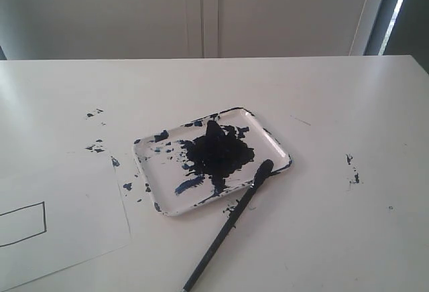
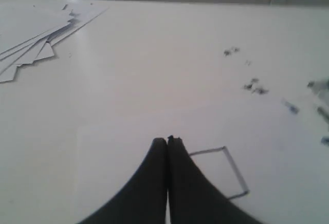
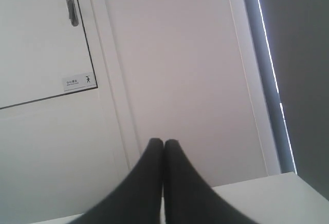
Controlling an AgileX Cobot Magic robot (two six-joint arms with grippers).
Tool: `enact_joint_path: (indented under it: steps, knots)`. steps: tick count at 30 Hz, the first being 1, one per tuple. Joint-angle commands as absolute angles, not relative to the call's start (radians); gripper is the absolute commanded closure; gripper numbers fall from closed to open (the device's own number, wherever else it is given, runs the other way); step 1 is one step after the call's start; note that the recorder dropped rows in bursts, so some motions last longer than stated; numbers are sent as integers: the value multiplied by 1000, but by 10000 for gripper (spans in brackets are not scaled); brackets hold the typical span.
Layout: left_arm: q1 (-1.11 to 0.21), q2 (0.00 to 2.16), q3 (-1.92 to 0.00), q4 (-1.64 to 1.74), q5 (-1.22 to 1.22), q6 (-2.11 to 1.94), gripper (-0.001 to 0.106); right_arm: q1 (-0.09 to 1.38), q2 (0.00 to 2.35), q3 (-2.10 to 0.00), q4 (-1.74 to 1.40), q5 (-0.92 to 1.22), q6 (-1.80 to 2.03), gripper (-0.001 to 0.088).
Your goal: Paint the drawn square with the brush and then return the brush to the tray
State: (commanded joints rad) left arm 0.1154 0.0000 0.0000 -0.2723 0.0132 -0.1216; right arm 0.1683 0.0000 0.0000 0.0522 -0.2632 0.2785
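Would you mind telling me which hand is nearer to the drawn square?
Left. The left hand is well above the table, short of the drawn square; the right hand points at the wall, with no square in its view.

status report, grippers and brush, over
Left gripper shut, empty, well above the table, short of the drawn square. Right gripper shut, empty, facing the wall. Brush lying free, tip on the tray rim; square unpainted. Nothing blocking the brush.

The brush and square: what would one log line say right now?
square: unpainted | brush: unheld, tip on tray rim | left gripper: shut, empty | right gripper: shut, empty
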Motion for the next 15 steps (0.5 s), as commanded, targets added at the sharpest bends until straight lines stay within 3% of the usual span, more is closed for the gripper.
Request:
enact_joint_path:
  steps: [15]
  knots:
    - [115,0,0,-276,-83,-182,1050,168,0,0,52,-290,292,868]
